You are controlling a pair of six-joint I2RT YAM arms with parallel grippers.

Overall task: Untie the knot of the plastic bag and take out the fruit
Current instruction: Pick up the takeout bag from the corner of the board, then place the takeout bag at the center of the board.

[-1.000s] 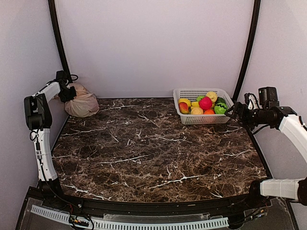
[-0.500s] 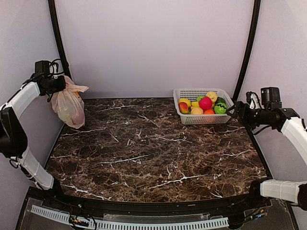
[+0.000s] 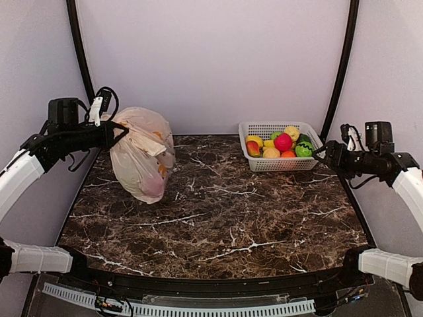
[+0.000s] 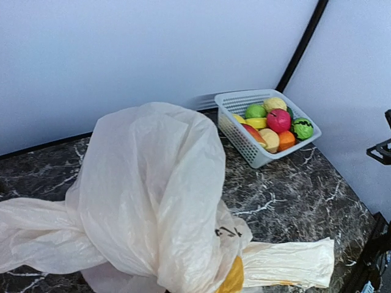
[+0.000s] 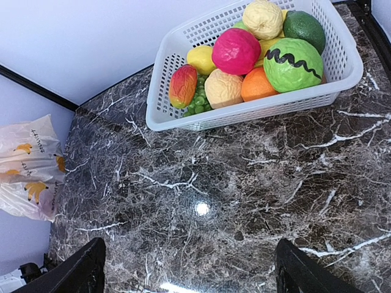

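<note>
Over the left side of the dark marbled table (image 3: 218,218), the plastic bag (image 3: 142,162) hangs crinkled, cream and translucent with yellow-orange prints, its bunched top pinched in the left tool (image 3: 117,131). The right tool (image 3: 322,154) stands spread beside the white basket (image 3: 254,129).

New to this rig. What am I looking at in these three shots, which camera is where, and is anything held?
Two robot arms are bolted at the near edge of a marble-patterned table. The wide picture comes from a fixed camera above and behind them. The other two come from a camera on each wrist. The left gripper is shut on the bunched top of a thin cream plastic bag, which hangs from it over the table's left side. The left wrist view is mostly that bag. The right gripper is open and holds nothing. It sits beside a white mesh basket of toy fruit at the back right, which its wrist camera looks down on.
</note>
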